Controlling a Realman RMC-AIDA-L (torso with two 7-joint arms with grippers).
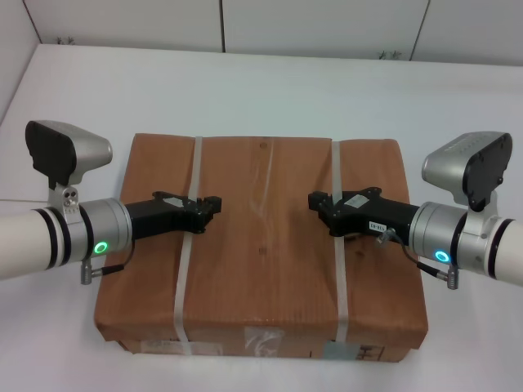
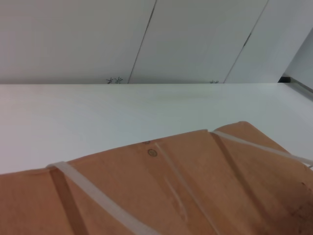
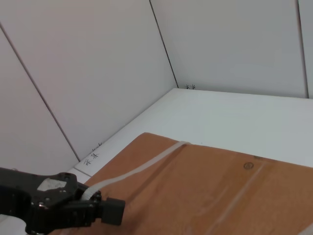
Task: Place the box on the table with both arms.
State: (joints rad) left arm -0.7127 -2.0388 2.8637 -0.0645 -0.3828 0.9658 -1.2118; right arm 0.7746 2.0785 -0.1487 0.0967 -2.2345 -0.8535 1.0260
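The left gripper (image 1: pixel 214 203) is above the top face of the box (image 1: pixel 265 245), at the left white strap (image 1: pixel 188 253), and its black fingers point toward the middle of the box; they look pressed together, but if they hold the strap I cannot tell. The right gripper (image 1: pixel 315 200) is opposite to it, at the right white strap (image 1: pixel 338 253), with its fingers pointing inward to the left gripper, and they are closed. The two grippers face each other across the middle part of the box top and they are apart, with bare cardboard between them. In the right wrist view the left gripper (image 3: pixel 115 211) shows farther off, low over the cardboard and beside a strap (image 3: pixel 142 166). Behind each gripper comes a silver-white arm segment with a glowing ring, green on the left and blue on the right, the left arm (image 1: pixel 49 237) from the left side and the right arm (image 1: pixel 482 245) from the right side. The box is brown, flat and wide, with clear tape along its middle and pale labels (image 1: pixel 261 347) on the near side. It lies on the white table (image 1: pixel 270 90), which reaches to the white wall panels (image 1: pixel 327 24) behind.
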